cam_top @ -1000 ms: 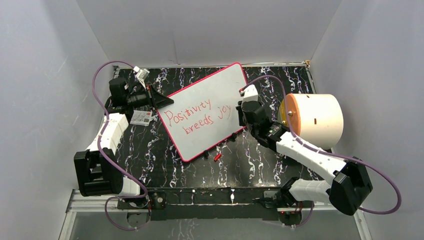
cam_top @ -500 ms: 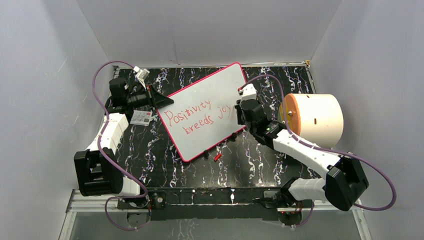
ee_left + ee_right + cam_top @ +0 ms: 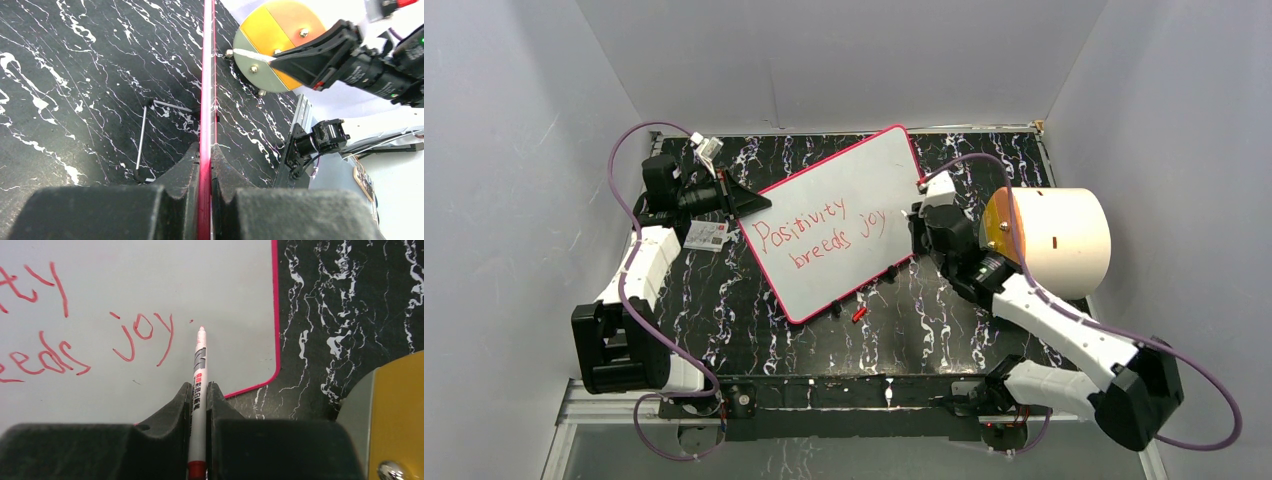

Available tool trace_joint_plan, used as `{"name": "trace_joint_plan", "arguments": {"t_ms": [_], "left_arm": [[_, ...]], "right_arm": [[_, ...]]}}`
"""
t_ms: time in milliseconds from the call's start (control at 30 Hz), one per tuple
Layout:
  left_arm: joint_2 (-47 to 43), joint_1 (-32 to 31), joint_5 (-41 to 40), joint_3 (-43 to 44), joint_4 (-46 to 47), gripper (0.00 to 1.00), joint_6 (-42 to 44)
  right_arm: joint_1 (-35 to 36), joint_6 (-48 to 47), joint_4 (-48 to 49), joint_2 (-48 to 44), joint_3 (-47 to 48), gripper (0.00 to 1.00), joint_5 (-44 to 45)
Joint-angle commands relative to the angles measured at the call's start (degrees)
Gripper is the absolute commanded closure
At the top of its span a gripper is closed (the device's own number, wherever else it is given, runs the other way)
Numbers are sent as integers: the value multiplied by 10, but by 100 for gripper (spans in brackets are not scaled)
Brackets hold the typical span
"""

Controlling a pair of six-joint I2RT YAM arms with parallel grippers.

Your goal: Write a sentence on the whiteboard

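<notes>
Clenched right gripper (image 3: 199, 405) on the marker (image 3: 200, 362), right wrist view: pinched mid-barrel, tip bare, pointing just past the "y" of "joy", last word of the sentence (image 3: 145, 335) on the whiteboard (image 3: 150, 275). Cannot tell whether touching or lifted. Reads as complete, by judgement. Could go wrong here by dragging the tip on the way off and leaving a stray stroke next to the small red dot by the "y". Or by sweeping low to the left and smearing ink that may be fresh.

Left wrist view: clamped left gripper (image 3: 205, 167) on the whiteboard's pink frame, seen edge-on as a thin line up the middle. Beyond, an orange-and-grey disc (image 3: 274, 42) close to the frame. Risk of skating the board sideways under the marker by loosening or twisting this clamp.

Top view: whiteboard lying slanted in the middle of the table (image 3: 924, 320), held at its left edge, marker end near its right edge. Tight squeeze for the right arm (image 3: 1064, 320) between board and white cylinder (image 3: 1069, 240). Could knock the cylinder when pulling back carelessly. Small red piece (image 3: 858, 314), likely the cap, loose just off the near edge, easy to flick away.

Pose: reaching forward along the left side with the left arm (image 3: 649, 265), wrist turned inward toward the board edge. Stretching diagonally from the near right corner with the right arm, elbow low, wrist bent over the board's right edge.
</notes>
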Motion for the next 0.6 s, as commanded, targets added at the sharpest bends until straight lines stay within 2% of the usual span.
{"name": "trace_joint_plan", "arguments": {"t_ms": [0,200,567], "left_arm": [[8,-11,-90,-8,-54,100,49],[-5,-11,-110,17,-88,97,41],[-9,-12,-172,78,-146,65,3]], "right_arm": [[-3,-6,-20,-72,4,100,17],[-3,-5,-72,-137,9,100,37],[-3,-4,-121,-187,23,100,56]]}}
